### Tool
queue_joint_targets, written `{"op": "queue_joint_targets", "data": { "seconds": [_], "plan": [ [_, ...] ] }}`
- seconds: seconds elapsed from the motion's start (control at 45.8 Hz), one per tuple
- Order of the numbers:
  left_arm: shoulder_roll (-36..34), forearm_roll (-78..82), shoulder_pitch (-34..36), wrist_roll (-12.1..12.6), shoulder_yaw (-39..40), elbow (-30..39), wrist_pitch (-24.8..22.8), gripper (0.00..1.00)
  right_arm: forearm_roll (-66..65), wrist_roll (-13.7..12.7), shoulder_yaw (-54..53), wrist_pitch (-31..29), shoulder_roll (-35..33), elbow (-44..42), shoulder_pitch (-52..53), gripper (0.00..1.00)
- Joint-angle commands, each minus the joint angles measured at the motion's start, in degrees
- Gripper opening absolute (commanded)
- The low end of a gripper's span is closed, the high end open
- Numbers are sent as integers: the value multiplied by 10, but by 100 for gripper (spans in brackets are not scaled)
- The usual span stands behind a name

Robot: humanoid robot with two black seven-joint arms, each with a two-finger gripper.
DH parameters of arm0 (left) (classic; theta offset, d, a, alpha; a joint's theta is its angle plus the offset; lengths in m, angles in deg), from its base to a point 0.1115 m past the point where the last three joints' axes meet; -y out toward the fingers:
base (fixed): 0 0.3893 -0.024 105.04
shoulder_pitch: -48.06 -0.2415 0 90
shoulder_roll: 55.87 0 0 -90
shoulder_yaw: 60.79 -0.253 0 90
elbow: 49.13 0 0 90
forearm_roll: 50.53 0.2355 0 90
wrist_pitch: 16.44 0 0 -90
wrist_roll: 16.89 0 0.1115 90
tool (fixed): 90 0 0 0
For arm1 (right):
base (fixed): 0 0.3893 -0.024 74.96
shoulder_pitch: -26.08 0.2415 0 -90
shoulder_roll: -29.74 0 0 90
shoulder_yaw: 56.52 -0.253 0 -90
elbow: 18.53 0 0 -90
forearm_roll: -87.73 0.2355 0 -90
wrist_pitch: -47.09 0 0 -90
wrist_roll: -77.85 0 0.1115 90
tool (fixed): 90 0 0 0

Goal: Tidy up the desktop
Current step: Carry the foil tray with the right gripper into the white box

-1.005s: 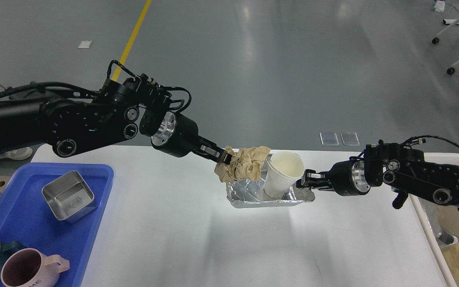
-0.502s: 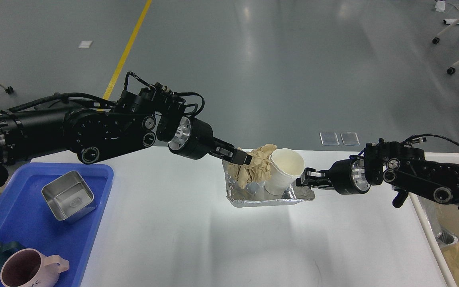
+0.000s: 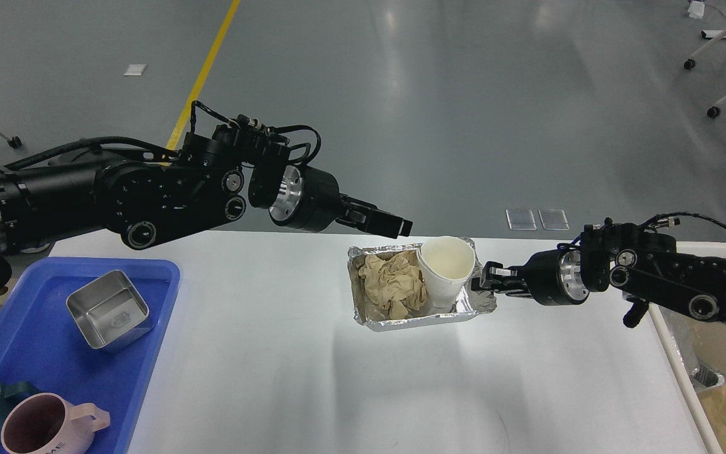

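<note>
The white desk [image 3: 275, 353] fills the lower view. Above its far middle hangs a foil tray [image 3: 401, 321] with a crumpled brown paper [image 3: 394, 284] and a white paper cup [image 3: 445, 271] inside. Right tool [image 3: 484, 285] is clamped on the tray's right rim. Left tool [image 3: 401, 225] hovers above, empty; can't tell its gap. Blue tray [image 3: 41, 366] at left holds a steel tin [image 3: 109, 309] and mugs [image 3: 41, 422].

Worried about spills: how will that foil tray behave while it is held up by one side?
The foil tray looks thin and crinkled, so it will probably flex or sag. The paper cup stands tilted inside and might tip. The crumpled brown paper looks light and adds little weight.
</note>
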Motion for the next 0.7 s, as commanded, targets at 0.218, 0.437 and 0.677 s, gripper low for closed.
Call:
{"op": "queue_joint_targets", "data": {
  "seconds": [0.218, 0.437, 0.677],
  "plan": [
    [-36, -95, -6, 1, 58, -51, 12, 86, 64, -7, -15, 16, -59, -22, -7, 0],
    [-54, -162, -26, 0, 102, -73, 20, 86, 124, -11, -19, 48, -113, -48, -20, 0],
    [-65, -171, -59, 0, 143, -74, 23, 86, 188, -31, -19, 89, -183, -72, -49, 0]
  ]
}}
